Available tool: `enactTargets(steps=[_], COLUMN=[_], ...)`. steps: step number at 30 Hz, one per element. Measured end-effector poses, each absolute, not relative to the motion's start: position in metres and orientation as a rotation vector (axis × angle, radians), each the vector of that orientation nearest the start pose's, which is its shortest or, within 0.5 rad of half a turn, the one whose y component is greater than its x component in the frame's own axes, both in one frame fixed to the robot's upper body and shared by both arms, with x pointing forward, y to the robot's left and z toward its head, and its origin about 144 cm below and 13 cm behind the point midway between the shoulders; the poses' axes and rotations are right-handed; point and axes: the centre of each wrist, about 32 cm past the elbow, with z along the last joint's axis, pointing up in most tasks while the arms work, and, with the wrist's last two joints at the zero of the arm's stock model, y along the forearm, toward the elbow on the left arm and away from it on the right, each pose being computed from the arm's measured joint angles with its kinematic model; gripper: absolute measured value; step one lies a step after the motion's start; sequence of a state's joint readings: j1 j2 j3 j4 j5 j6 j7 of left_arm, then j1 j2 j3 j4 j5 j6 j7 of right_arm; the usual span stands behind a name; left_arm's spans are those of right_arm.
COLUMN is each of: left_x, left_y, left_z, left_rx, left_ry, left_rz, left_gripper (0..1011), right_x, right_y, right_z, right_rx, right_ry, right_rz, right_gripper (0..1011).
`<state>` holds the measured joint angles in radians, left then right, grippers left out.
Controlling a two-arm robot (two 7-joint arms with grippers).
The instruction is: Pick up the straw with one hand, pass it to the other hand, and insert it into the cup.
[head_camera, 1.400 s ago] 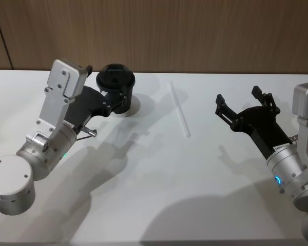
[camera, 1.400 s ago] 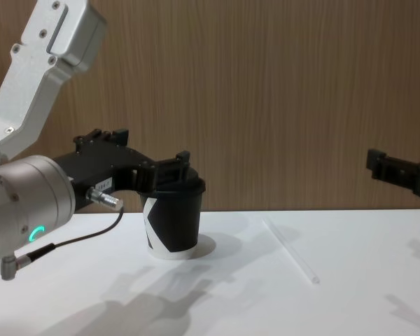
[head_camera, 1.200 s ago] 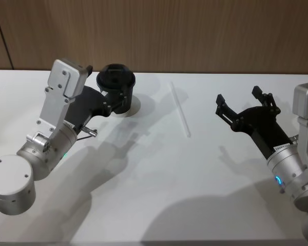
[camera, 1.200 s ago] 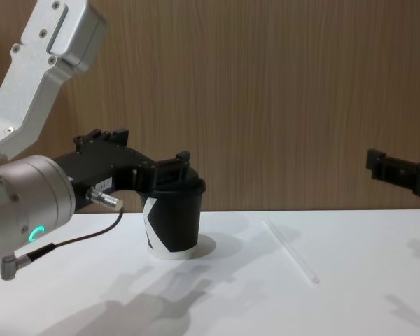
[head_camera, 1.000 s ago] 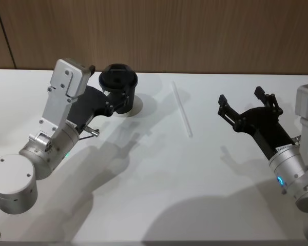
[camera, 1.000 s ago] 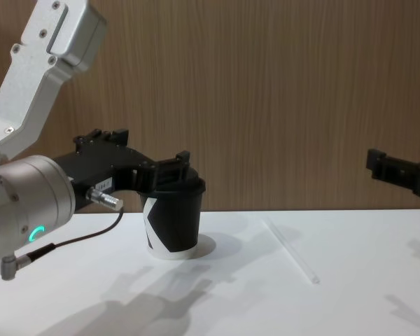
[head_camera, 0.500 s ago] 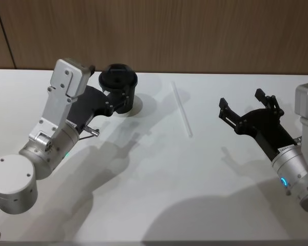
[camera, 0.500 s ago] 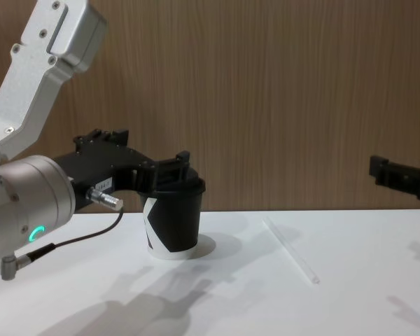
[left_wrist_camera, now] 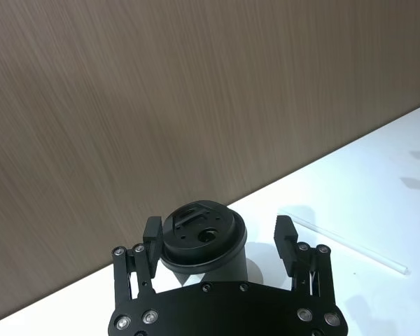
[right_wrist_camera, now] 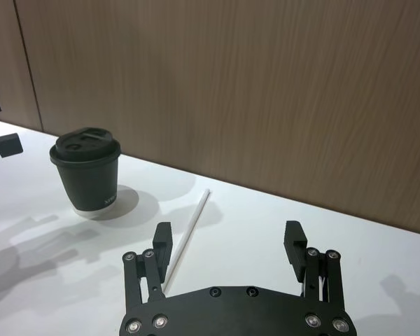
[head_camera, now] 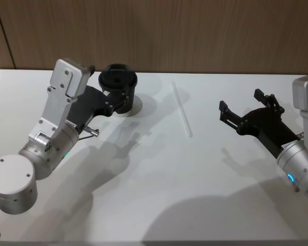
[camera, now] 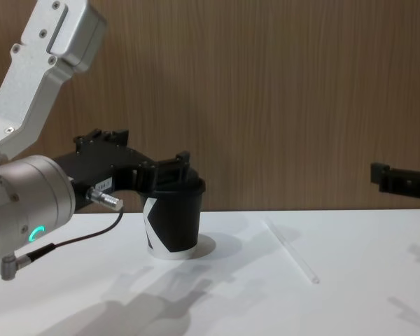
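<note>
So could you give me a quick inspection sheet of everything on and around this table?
Surface: white table, smooth.
Job's things: cup upright, lid on; straw lying flat, apart from the cup, untouched.
Clutter: nothing seen.
Grippers: left gripper open, fingers either side of the cup's lid; right gripper open, above the table, right of the straw.
Cables: grey cable plugged in at the left wrist.
Surroundings: wood-panelled wall behind.

You're looking at black cup (camera: 171, 225) carrying white angular mark, white bottom rim, black lid. Straw (head_camera: 181, 110) showing translucent white against white table (head_camera: 154, 179). Left gripper (left_wrist_camera: 219, 231) showing black, silver wrist glowing green, grey cable trailing. Right gripper (head_camera: 241, 101) showing black, silver wrist glowing blue. Wall (head_camera: 195, 31) showing brown wood grain.
</note>
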<state>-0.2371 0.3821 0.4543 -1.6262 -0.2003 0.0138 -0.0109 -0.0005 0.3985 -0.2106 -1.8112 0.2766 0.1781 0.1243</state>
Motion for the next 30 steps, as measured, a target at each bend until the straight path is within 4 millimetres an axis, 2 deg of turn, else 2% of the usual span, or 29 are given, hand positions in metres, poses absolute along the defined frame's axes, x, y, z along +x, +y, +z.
enactTargets(steps=[18,30], left_x=[0.492,0.492], left_y=[0.198,0.198], left_z=[1.204,1.204], left_rx=[0.061,0.061], left_ry=[-0.268,-0.268], left_rz=[1.124,1.124], left_gripper=[1000,1000], right_x=[0.459,0.461], right_y=[-0.254,-0.239], right_z=[1.221,1.217], right_rx=[-0.126,-0.123], right_ry=[-0.014,0.051], right_rz=[-1.127,-1.114], right_gripper=[1001,1001])
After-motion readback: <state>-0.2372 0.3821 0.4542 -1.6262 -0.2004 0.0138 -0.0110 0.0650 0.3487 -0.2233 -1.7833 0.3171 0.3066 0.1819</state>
